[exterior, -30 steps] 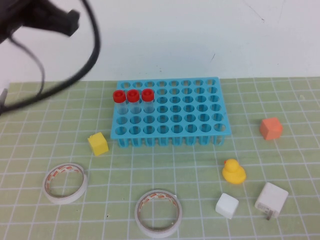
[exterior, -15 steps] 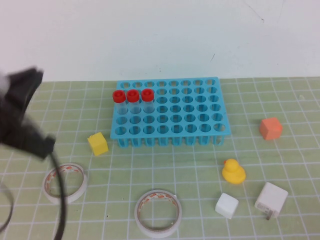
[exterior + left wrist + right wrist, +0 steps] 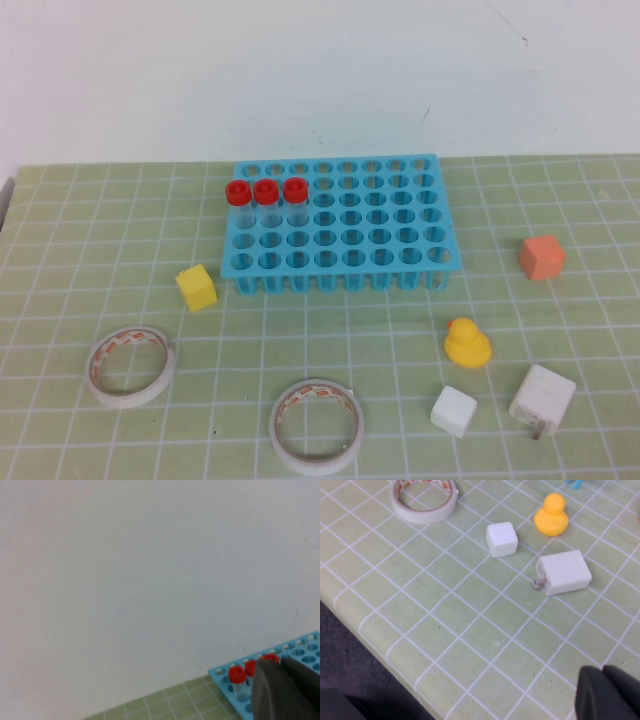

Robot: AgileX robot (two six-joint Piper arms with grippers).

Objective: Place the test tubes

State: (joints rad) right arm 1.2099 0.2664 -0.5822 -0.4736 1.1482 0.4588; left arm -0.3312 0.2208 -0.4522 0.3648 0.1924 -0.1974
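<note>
A blue test tube rack (image 3: 340,225) stands at the back middle of the green mat. Three clear tubes with red caps (image 3: 265,198) stand upright side by side in its left holes. Neither arm shows in the high view. In the left wrist view my left gripper (image 3: 279,661) is shut and empty, raised off to the side of the rack (image 3: 300,650), with a capped tube (image 3: 236,677) beside it in that view. My right gripper (image 3: 601,668) is shut and empty above the mat near the table's front edge.
A yellow cube (image 3: 196,288) lies left of the rack and an orange cube (image 3: 541,257) right of it. Two tape rolls (image 3: 130,365) (image 3: 316,424) lie in front. A yellow duck (image 3: 467,343), white cube (image 3: 454,411) and white charger (image 3: 543,400) sit front right.
The left arm swept from the upper left down the left side and out of the high view. The rack, tubes and other objects have not moved.
</note>
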